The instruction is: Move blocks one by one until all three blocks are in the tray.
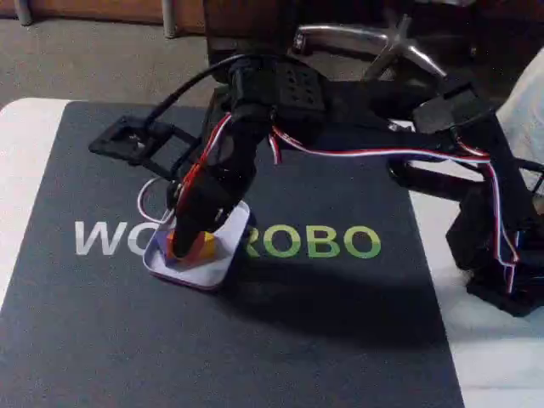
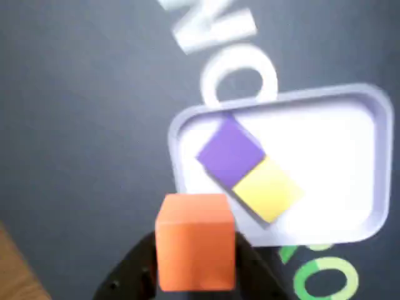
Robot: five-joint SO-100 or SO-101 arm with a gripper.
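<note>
The pale lavender tray (image 2: 369, 187) lies on the dark mat, and inside it the purple block (image 2: 230, 153) and the yellow block (image 2: 267, 190) touch side by side. My gripper (image 2: 195, 275) is shut on the orange block (image 2: 195, 244), holding it above the tray's near-left corner. In the fixed view the gripper (image 1: 183, 242) reaches down over the tray (image 1: 200, 274), with the orange block (image 1: 180, 246) and the yellow block (image 1: 204, 247) showing beneath the fingers; the purple block shows at the left of the fingers.
The dark mat (image 1: 255, 340) carries white and green lettering (image 1: 314, 242) beside the tray. A black frame piece (image 1: 140, 140) of the arm hangs over the mat's far left. The arm's base (image 1: 501, 246) stands at the right on the white table.
</note>
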